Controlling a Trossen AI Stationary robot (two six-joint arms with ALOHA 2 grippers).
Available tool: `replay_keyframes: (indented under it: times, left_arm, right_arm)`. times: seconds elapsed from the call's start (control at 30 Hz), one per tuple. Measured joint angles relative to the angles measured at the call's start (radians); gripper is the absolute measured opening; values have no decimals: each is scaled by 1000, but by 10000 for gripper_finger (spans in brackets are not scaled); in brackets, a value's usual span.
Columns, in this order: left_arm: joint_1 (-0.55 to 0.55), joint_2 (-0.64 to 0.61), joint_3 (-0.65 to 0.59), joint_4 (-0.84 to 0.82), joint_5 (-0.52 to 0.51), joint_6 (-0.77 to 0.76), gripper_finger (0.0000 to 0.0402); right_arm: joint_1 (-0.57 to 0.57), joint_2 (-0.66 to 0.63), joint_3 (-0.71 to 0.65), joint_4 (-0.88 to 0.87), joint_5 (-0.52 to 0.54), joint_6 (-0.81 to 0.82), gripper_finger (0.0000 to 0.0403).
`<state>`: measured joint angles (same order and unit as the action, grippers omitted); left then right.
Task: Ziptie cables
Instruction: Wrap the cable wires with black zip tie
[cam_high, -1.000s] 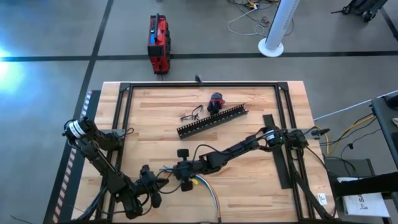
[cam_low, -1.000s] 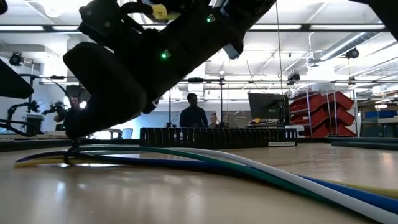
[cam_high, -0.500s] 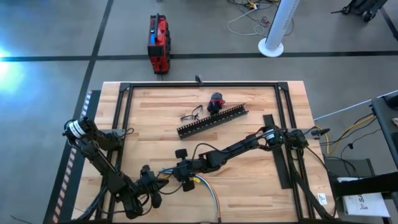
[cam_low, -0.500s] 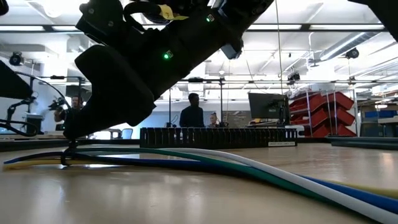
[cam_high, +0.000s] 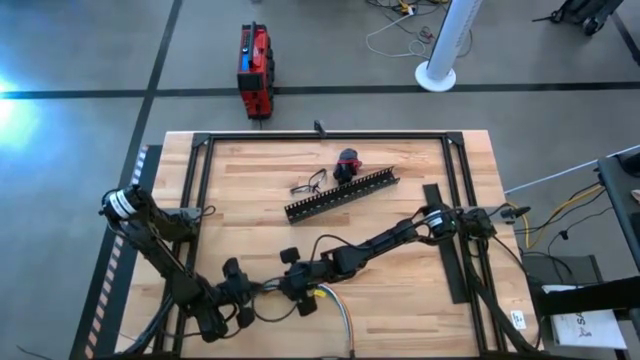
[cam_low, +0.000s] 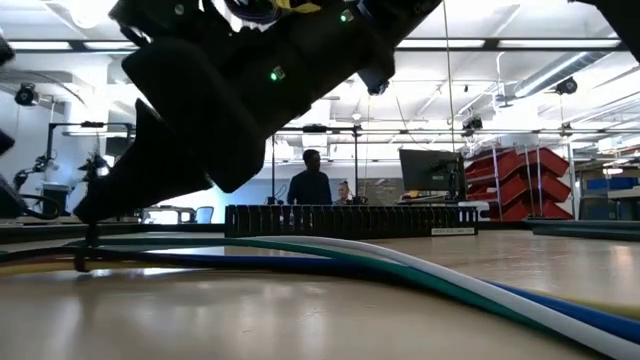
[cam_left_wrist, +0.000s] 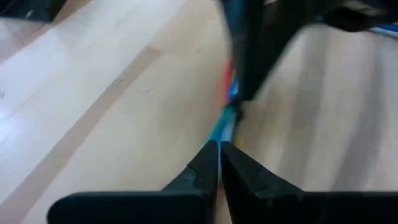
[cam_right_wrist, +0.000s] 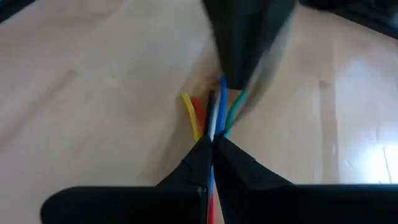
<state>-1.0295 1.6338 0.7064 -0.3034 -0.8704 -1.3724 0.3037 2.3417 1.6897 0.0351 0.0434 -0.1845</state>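
Observation:
The cables (cam_high: 335, 310), thin wires in yellow, red, white, blue and green, lie on the table near its front edge and curve toward it. My right gripper (cam_high: 283, 290) is shut on them close to their fanned-out ends (cam_right_wrist: 214, 109). My left gripper (cam_high: 264, 293) faces it from the table's left, shut at those ends (cam_left_wrist: 227, 115). In the low view the cables (cam_low: 420, 275) lie flat, and a thin dark strand (cam_low: 84, 258) stands across them under my right gripper (cam_low: 90, 215). Whether that strand is the ziptie I cannot tell. My left gripper meets the tips of the red, blue and green wires (cam_left_wrist: 225, 124) with its shut fingers, slanting down from the table's left, along the wires. Whether the wire tips lie between the fingers is hidden by the fingers themselves. My right gripper pinches the bundle between its two fingers, a short way back from the wire ends (cam_right_wrist: 213, 129). It slants down from the table's right, along the wires. Blue and red wire show in the slit between the fingers (cam_right_wrist: 211, 186). The rest of the bundle lies on the table.
A black slotted duct (cam_high: 342, 194) lies slanted at mid-table, with a pair of eyeglasses (cam_high: 308, 185) and a red-and-black lump (cam_high: 347, 162) beside it. A flat black strip (cam_high: 445, 245) lies at the right. Black frame rails (cam_high: 320, 135) border the table. People (cam_low: 310, 185) stand far behind.
My left gripper has shifted a little left, my right one toward the table's front edge, each rolling somewhat about its own line. The cables' held end has moved toward the table's front edge with my right gripper, and its tips have left the low view. Both grippers have stayed shut.

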Motion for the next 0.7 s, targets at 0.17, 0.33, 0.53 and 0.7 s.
replay_keyframes:
  times: [0.17,0.33,0.53,0.7]
  left_arm:
    - [-14,0,-111,265,-64,64,9]
    - [-14,12,-195,544,-111,304,23]
    - [-14,-16,-211,547,-131,440,59]
    - [0,-11,-210,556,-147,466,111]
  right_arm:
    - [27,0,0,1,-2,-24,0]
    - [33,0,0,2,-2,-4,0]
    - [25,0,0,4,4,9,0]
    - [8,0,1,6,8,49,0]
